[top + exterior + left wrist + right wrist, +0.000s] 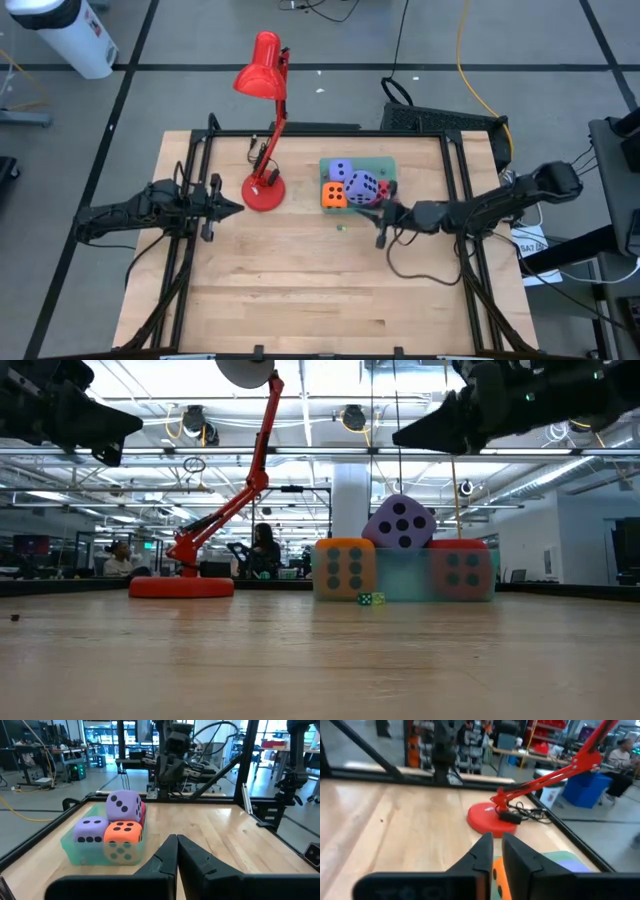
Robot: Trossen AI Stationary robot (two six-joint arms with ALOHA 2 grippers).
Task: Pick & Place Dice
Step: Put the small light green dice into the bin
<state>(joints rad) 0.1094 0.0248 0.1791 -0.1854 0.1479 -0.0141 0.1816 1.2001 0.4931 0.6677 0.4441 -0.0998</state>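
Note:
Four dice sit in a green tray (384, 164) at the table's far middle. An orange one (334, 196), a red one (384, 189) and a lavender one (341, 169) rest on the tray floor, and a second lavender one (362, 186) lies tilted on top of them. My right gripper (386, 213) hangs shut just near-right of the tray, well above the dice in the low view (402, 436), touching nothing. Between its fingers the right wrist view shows the orange die (497, 870). My left gripper (236, 207) waits shut at the table's left, pointing level at the tray (75, 847).
A red desk lamp stands left of the tray on its round base (263, 191); its arm leans to the far side up to the shade (259, 70). Two tiny green dice (370, 598) lie on the wood near the tray. Bare wood (320, 290) fills the near half.

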